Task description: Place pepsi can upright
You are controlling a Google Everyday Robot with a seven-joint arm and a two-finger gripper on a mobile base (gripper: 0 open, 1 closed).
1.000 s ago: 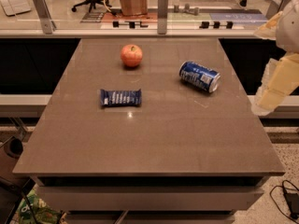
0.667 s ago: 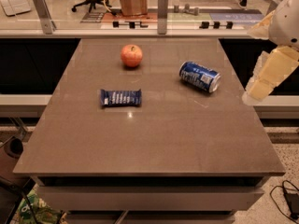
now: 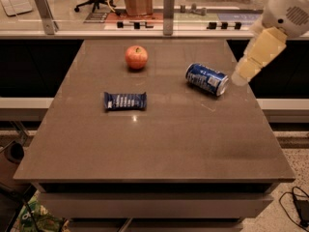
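Note:
The pepsi can (image 3: 206, 79) is blue with white markings and silver ends. It lies on its side on the right part of the brown table (image 3: 159, 144), with its silver end facing right and toward me. My gripper (image 3: 240, 77) comes in from the upper right on a cream and white arm. Its tip hangs just right of the can, close to the table's right edge and apart from the can.
A red apple (image 3: 136, 57) sits at the back centre-left of the table. A flat blue snack bar wrapper (image 3: 125, 100) lies left of centre. A glass partition and posts (image 3: 168, 11) run behind the table's far edge. A cable (image 3: 297, 202) lies on the floor at right.
My arm has swung level, farther back and to the left, bringing its tip from beyond the table's right edge to just beside the can. The can, apple and wrapper have not moved.

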